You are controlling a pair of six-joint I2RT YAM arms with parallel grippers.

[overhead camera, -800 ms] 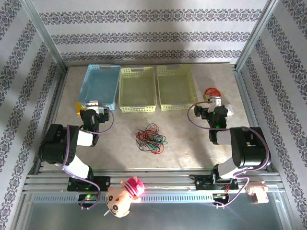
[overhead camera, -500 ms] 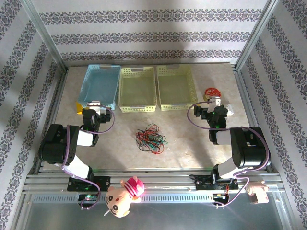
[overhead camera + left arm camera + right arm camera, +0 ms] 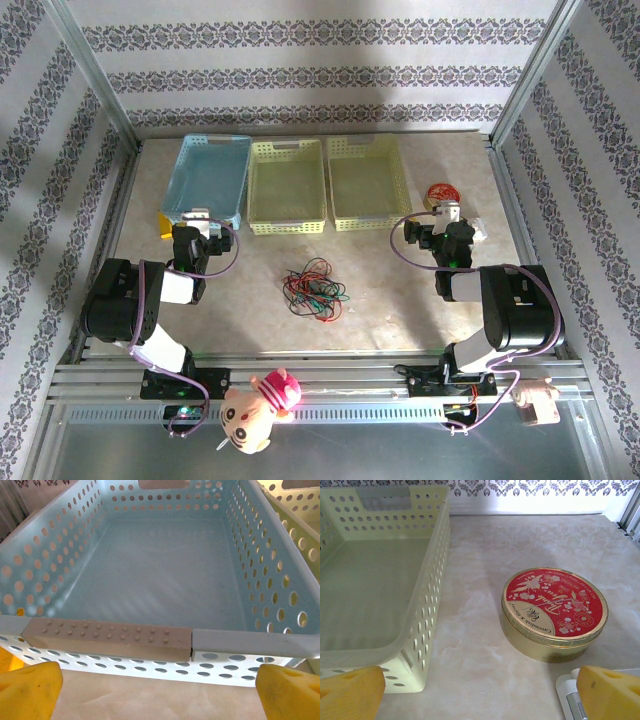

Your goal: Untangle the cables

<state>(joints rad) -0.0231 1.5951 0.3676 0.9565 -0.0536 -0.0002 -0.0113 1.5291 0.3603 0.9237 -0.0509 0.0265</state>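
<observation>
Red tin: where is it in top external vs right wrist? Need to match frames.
Top external: tin at the right side, just right of the rightmost yellow basket.
Right wrist: tin right of centre, red lid up, apart from the yellow basket.
Shared landmark: that yellow basket, left of the tin in both.

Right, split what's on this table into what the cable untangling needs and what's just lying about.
Belongs to the job:
- tangled cables, red, green and black, mid-table

Just lying about:
- blue basket, empty
- middle yellow basket, empty
- right yellow basket, empty
- red-lidded tin, beside the right yellow basket
- pink plush toy, on the front rail
</observation>
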